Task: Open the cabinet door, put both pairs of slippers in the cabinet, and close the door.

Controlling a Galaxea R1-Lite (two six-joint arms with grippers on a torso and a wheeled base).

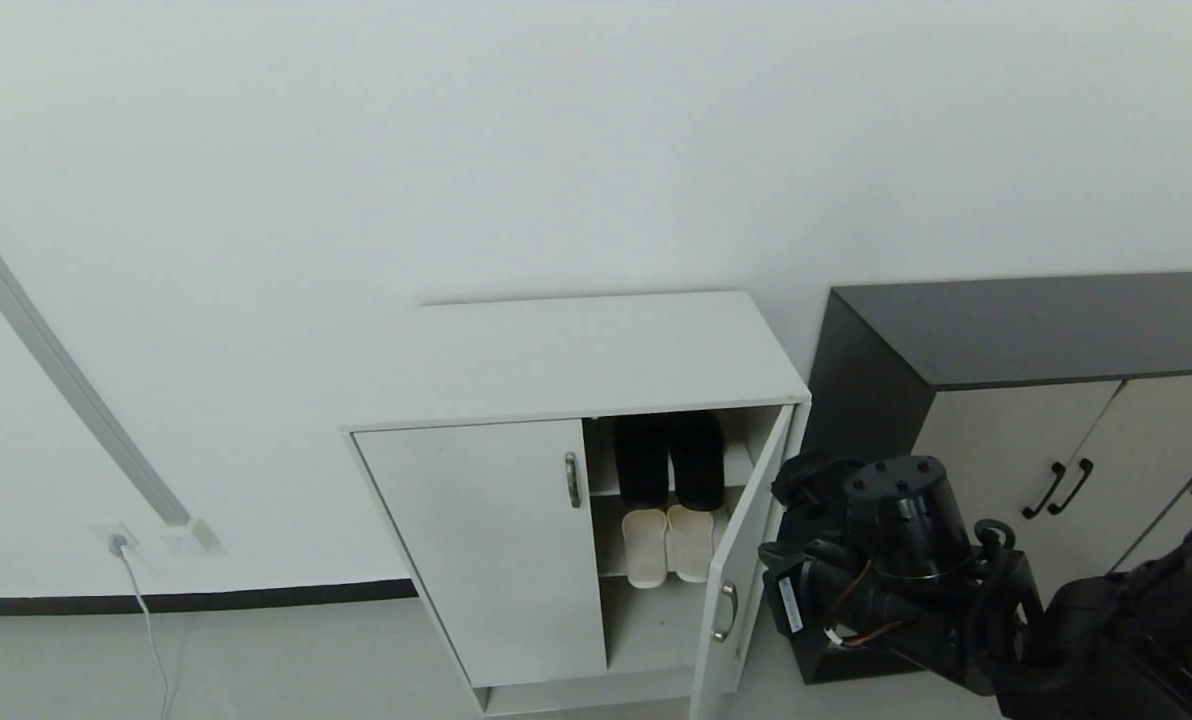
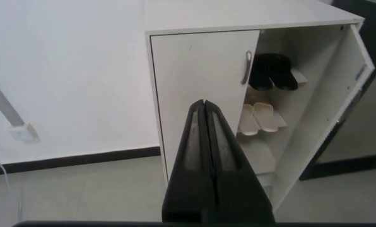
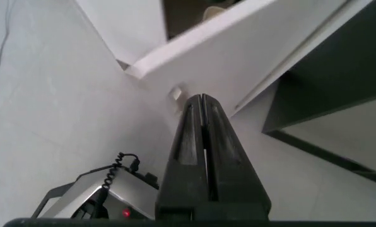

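Note:
The white cabinet (image 1: 576,360) stands against the wall with its left door (image 1: 486,550) closed and its right door (image 1: 746,530) swung open. Black slippers (image 1: 668,458) lie on the upper shelf, and cream slippers (image 1: 668,542) lie side by side on the shelf below. My right gripper (image 3: 202,98) is shut and empty, close to the outer face of the open door (image 3: 238,44), beside its handle (image 3: 175,93). My left gripper (image 2: 204,102) is shut and empty, held back from the cabinet front and facing the closed door (image 2: 200,69). Past it I see both pairs of slippers (image 2: 264,116).
A black-topped sideboard (image 1: 1006,330) with pale doors stands just right of the open door, leaving a narrow gap. A wall socket with a cable (image 1: 116,545) and a slanted cable duct (image 1: 56,370) are on the left. Bare floor (image 1: 206,660) lies before the cabinet.

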